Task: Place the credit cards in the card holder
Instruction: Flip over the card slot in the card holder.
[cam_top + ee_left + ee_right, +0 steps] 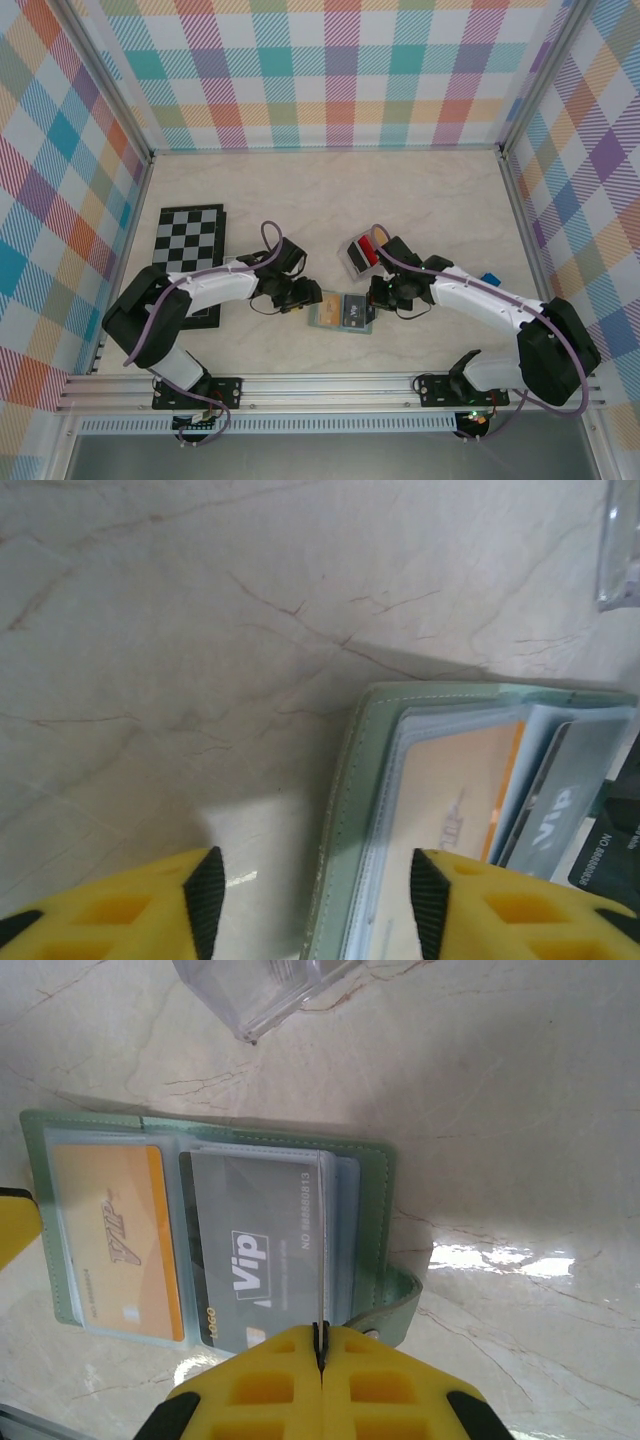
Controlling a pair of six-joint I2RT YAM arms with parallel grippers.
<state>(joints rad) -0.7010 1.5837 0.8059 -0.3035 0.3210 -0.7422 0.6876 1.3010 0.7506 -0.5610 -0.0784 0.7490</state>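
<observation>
Yellow fingers of the right gripper point(321, 1345) meet tight at the near edge of the card holder point(378, 1200), pinching a thin black card that stands up over its right half. The left gripper point(318, 900) hangs open at the holder's left end, jaws apart with the green spine edge lying between them and neither pad pressing it. The holder is spread flat, its long axis running from one gripper to the other. The coming move, I judge, turns on the card holder; the red card point(368, 248) lies just beyond the holder's right end and so nearer the right arm (though that arm is busy). Counted: one chessboard point(190, 240), well off to the left of the holder; one clear tray point(356, 264) beyond it, holding the red card; one holder; in its pockets one orange-tan card point(110, 1240) on the left and one grey card point(250, 1250) on the right; beside the grey one, the black card in the right gripper
</observation>
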